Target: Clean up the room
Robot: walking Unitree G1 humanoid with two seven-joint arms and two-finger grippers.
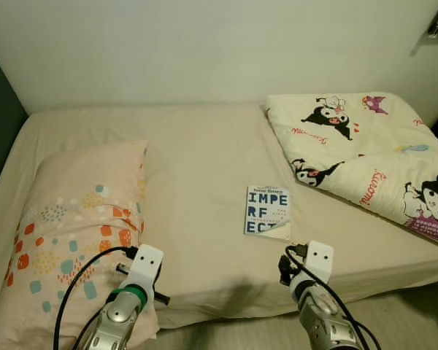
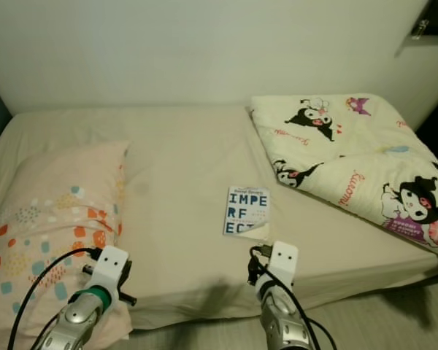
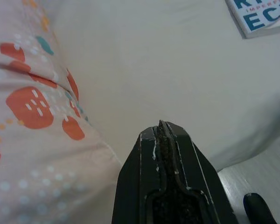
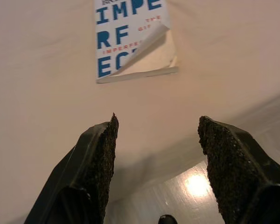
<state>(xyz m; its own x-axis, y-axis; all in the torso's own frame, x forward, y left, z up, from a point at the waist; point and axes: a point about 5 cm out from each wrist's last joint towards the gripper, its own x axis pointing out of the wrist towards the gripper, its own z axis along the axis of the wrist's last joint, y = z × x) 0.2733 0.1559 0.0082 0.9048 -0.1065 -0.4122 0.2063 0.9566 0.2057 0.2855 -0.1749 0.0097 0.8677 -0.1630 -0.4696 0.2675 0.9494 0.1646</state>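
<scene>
A: Starting at the left, what do you see?

B: A pink pillow [image 1: 66,233] with orange and teal spots lies on the left part of the bed [image 1: 197,153]. The left claw [image 3: 162,135] hangs over the bed's front edge just beside the pillow's corner, its two fingers pressed together with nothing between them.

A: And the thing to tidy?

B: Most likely the book [image 1: 267,211], near the middle of the bed and close to the front edge. It is a thin white paperback with large blue block letters and small red print, lying flat and face up. The near right corner of its cover curls upward, showing the pale page below.

A: The right claw?

B: The right claw [image 4: 156,140] hovers over the bed edge just short of the book, fingers spread wide and empty, the book straight ahead of them.

A: How should the pickup go?

B: I'd reach forward and low, then slide one finger under the near edge so the whole block of pages is pinched, not the curled cover alone, which could bend or tear. The soft sheet should give a little, helping the finger get under.

A: Further right?

B: A cream cartoon-print quilt [image 1: 365,153] lies folded, only a little apart from the book.
</scene>
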